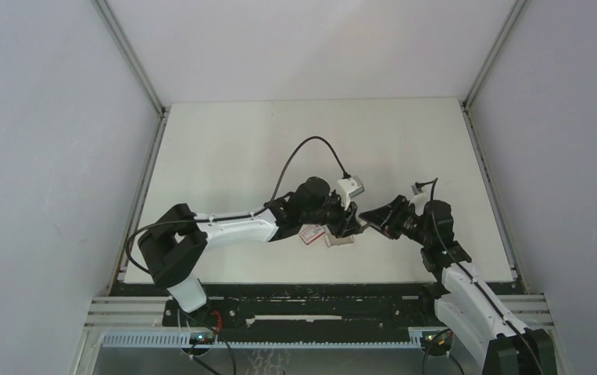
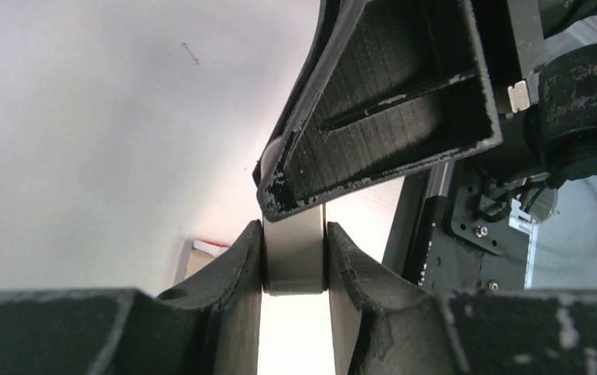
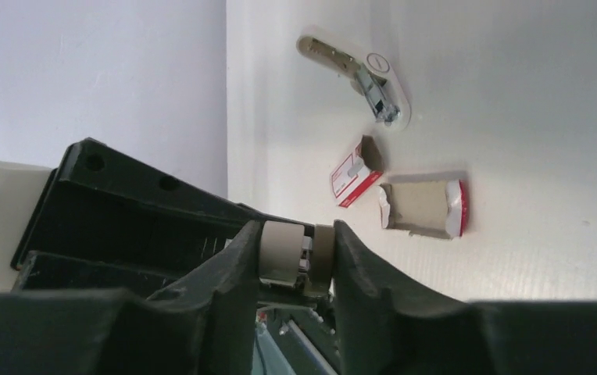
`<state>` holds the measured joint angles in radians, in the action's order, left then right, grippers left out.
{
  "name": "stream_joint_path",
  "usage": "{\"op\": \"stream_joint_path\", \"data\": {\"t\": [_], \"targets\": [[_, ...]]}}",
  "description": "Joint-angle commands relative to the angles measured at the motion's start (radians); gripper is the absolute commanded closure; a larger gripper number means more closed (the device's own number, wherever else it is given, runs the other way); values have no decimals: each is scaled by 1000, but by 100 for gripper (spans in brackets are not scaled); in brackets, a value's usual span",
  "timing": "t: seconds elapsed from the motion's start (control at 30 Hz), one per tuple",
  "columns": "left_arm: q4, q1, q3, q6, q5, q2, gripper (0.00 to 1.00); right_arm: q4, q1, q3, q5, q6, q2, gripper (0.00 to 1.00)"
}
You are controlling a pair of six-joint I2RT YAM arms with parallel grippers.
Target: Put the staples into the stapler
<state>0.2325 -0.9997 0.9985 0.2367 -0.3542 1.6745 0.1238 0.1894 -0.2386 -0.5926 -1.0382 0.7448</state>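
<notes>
Both grippers meet above the table's middle. My left gripper [image 1: 349,223] [image 2: 295,238] is shut on a small flat grey piece, the staples tray [image 2: 295,254]. One finger [image 2: 381,101] of my right gripper covers the tray's far end. My right gripper [image 1: 370,216] [image 3: 296,238] is shut on the same tray [image 3: 284,258], where a silvery strip shows between two grey walls. The white stapler [image 3: 362,74] lies open on the table beyond, its silvery metal inside showing. In the top view it is hidden under the left arm.
The red-and-white box sleeve [image 3: 355,173] [image 1: 311,233] lies on the table below the left wrist. A torn-open cardboard piece with a red edge [image 3: 424,207] [image 1: 341,241] lies beside it. White walls ring the table [image 1: 241,156].
</notes>
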Motion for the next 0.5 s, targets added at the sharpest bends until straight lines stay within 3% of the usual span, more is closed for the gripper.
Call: {"op": "stream_joint_path", "data": {"t": [0.0, 0.03, 0.07, 0.4, 0.43, 0.47], "targets": [[70, -10, -21, 19, -15, -60, 100, 51, 30, -15, -4, -9, 2, 85], [70, -9, -21, 18, -16, -61, 100, 44, 31, -14, 2, -7, -1, 98], [70, -10, -21, 19, -16, -61, 100, 35, 31, -14, 9, -4, -4, 100], [41, -10, -18, -7, -17, -73, 100, -5, 26, -16, 57, 32, -77, 99], [40, -10, -20, -11, -16, -74, 100, -4, 20, -20, 42, 44, -76, 76], [39, -10, -20, -13, -16, -74, 100, -7, 15, -29, 30, 67, -73, 38]]}}
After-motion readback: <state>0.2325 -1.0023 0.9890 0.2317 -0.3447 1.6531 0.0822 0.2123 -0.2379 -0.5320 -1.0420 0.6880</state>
